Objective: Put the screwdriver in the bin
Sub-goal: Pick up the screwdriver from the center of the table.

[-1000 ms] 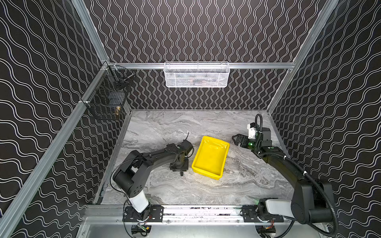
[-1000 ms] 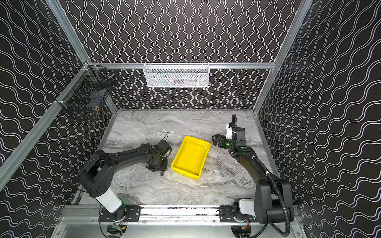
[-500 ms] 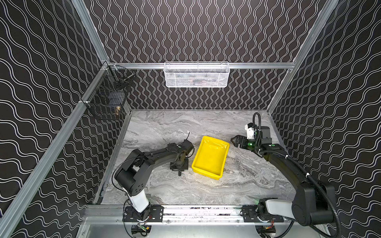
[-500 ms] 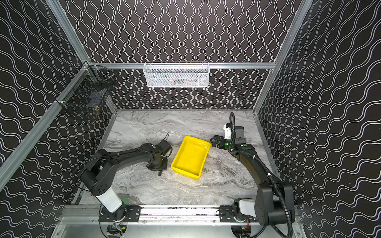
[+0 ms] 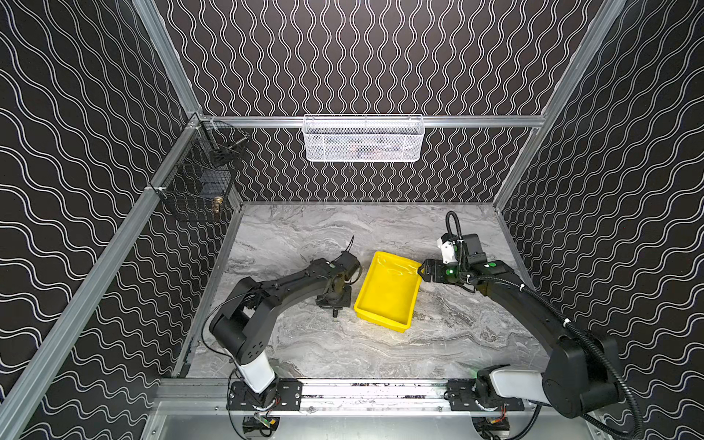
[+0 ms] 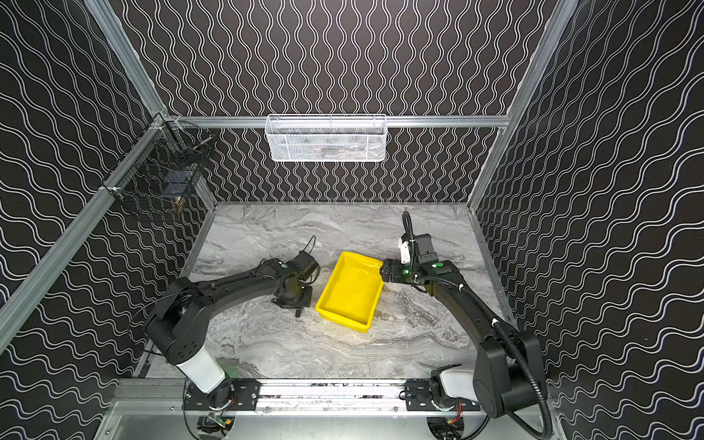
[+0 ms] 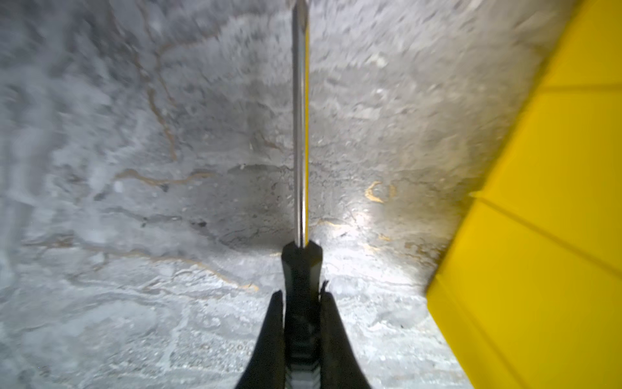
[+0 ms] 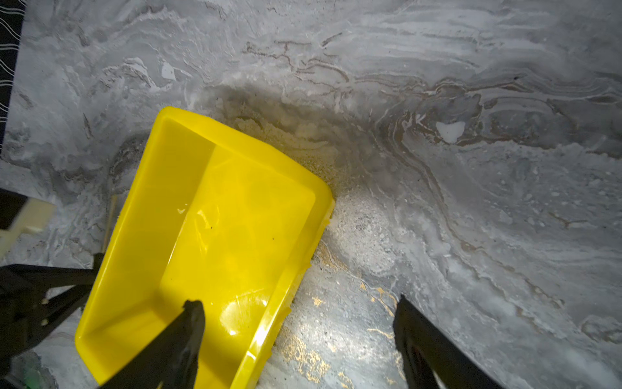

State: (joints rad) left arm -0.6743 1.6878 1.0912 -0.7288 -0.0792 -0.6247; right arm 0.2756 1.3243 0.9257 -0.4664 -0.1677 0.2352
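On the left gripper (image 7: 300,298) the jaws are closed tight on the black handle of the screwdriver (image 7: 300,188), whose thin shaft points out over the marble table (image 7: 117,168), just beside the yellow bin (image 7: 545,256) but outside it. On the right gripper (image 8: 298,301) the jaws stand partly apart and grip nothing: one finger (image 8: 188,323) hangs over the bin's inside, the other over the table, the bin's wall between them.

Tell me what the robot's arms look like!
Both are black with round joints and white bases. The right arm wears a ribbed hose and green lights; the left arm, thin wires. The left gripper and right gripper have pointy black fingers.
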